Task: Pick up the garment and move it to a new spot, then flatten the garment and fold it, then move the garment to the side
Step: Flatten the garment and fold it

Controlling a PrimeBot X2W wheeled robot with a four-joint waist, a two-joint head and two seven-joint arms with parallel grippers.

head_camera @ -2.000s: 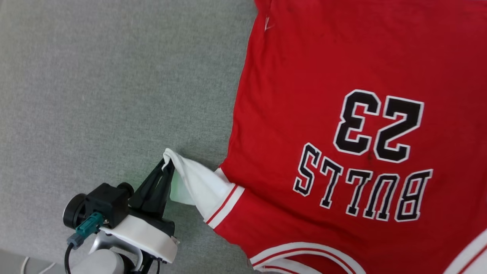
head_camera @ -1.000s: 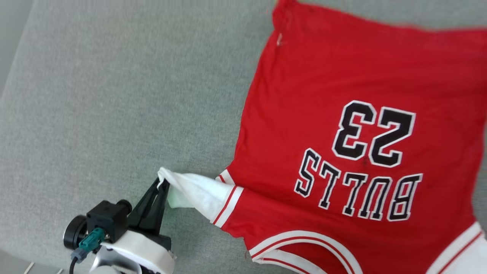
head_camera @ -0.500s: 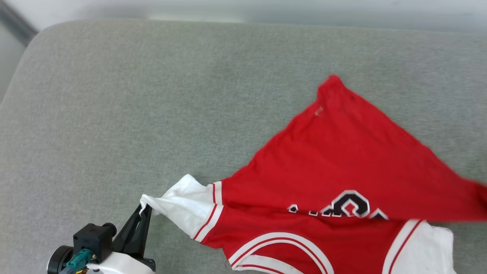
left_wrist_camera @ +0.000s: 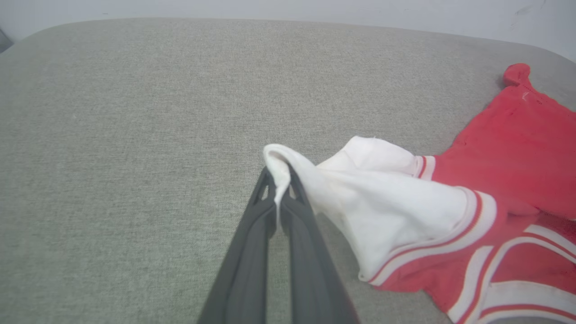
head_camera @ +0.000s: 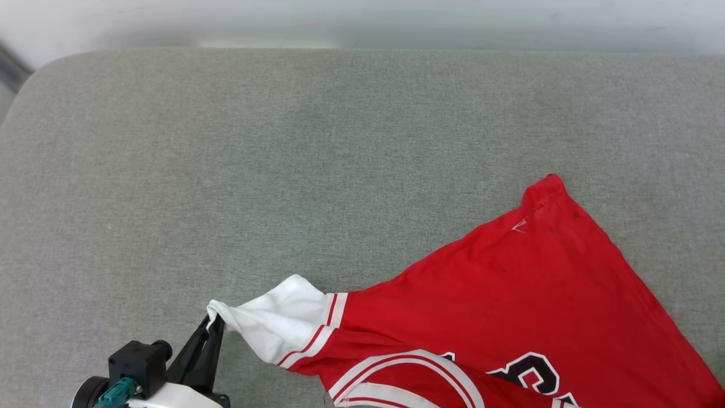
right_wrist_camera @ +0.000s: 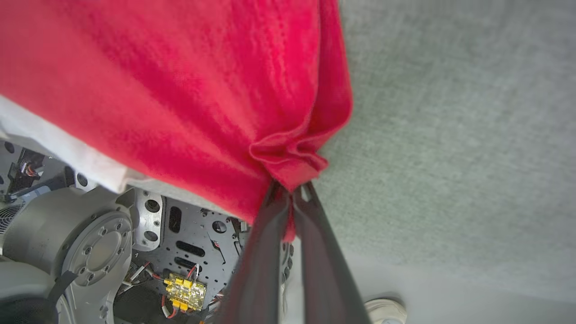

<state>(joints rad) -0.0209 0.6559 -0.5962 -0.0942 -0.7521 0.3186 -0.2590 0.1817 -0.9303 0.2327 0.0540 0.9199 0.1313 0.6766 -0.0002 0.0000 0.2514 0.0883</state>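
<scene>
The left hand (head_camera: 213, 324) is clamped on the white sleeve (head_camera: 277, 323) of the red jersey (head_camera: 527, 294) near the front edge of the desk (head_camera: 283, 141); the right hand (right_wrist_camera: 291, 191) pinches bunched red cloth at the front-right.

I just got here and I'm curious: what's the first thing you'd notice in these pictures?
The bright red garment jumps out, at the lower right of the grey padded surface in the head view. The left gripper pinches its white sleeve at the lower left, and the right gripper is shut on a bunch of red cloth in the right wrist view.
</scene>
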